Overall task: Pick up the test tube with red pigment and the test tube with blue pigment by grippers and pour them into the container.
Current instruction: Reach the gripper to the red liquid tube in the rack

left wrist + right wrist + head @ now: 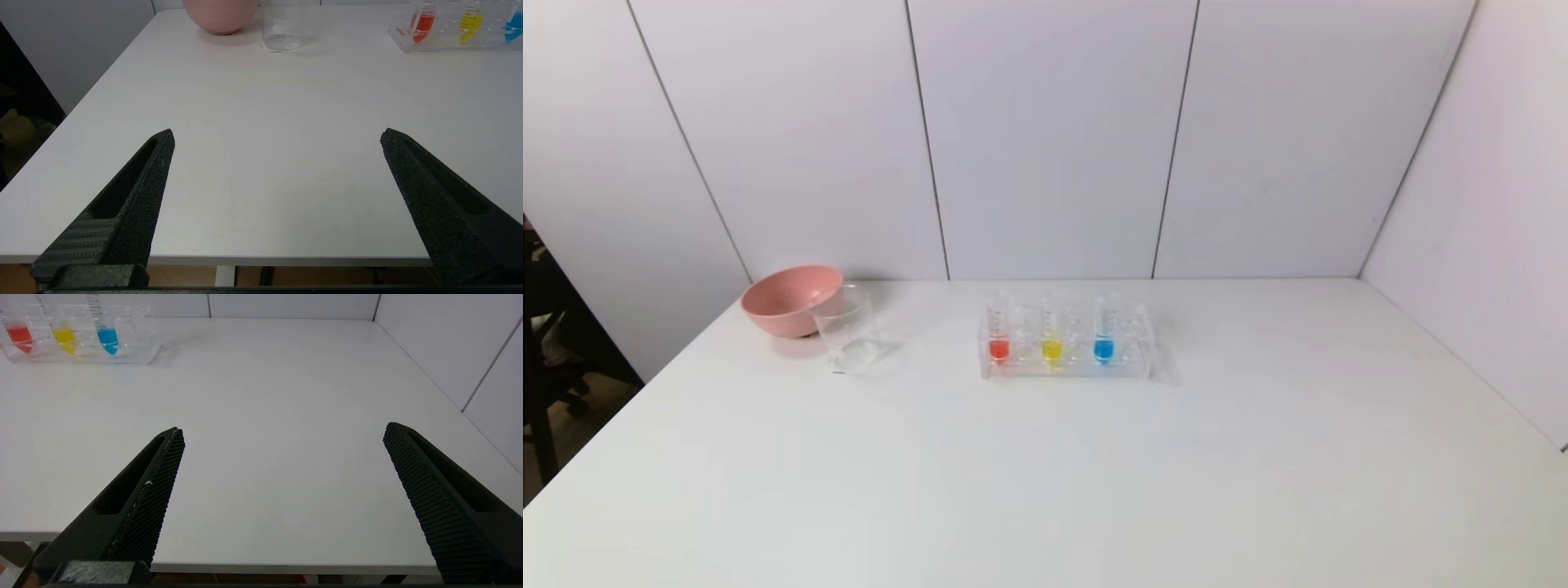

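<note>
So far nothing is poured: the test tube with red pigment (998, 333) and the test tube with blue pigment (1103, 333) stand upright in the clear rack (1131, 359), with the container (848, 331) apparently empty beside the pink bowl (784, 298). Left claw (277, 136) and right claw (284, 433) hang wide apart over the near edge of the surface (1045, 474), holding nothing.

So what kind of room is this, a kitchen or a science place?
Probably a small science or lab practice corner: a clear rack holds tubes of red, yellow and blue liquid, beside a glass beaker on a plain white table with bare panel walls.
</note>
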`<state>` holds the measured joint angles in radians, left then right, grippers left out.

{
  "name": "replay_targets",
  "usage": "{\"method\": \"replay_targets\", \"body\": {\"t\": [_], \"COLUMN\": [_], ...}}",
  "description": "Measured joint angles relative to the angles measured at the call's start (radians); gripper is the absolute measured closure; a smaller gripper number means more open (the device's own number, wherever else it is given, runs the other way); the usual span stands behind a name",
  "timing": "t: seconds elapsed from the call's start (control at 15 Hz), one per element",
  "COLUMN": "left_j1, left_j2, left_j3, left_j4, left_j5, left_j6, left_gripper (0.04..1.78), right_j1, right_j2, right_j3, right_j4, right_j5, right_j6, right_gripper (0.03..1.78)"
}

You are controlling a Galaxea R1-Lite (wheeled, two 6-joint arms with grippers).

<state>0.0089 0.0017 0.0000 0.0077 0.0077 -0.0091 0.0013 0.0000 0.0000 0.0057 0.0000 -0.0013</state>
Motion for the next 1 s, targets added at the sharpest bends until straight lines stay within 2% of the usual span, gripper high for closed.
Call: {"method": "replay_targets", "body": {"t": [0.73, 1.0], "left_j1": [-0.006, -0.006], "left_j2": [0.000, 0.002], "left_j3": [-0.009, -0.125], "left_j4": [0.000, 0.073], "left_j5": [-0.005, -0.089], "left_j6": [0.029, 0.018], "left_gripper": [0.06, 0.06], "right_j1": [0.000, 0.000], "right_j2": [0.000, 0.000], "right_j3": [0.000, 0.000], "right_j4": [0.000, 0.000], "right_j5": [0.000, 0.000], "right_j6": [0.000, 0.000], "right_gripper": [0.04, 0.04]}}
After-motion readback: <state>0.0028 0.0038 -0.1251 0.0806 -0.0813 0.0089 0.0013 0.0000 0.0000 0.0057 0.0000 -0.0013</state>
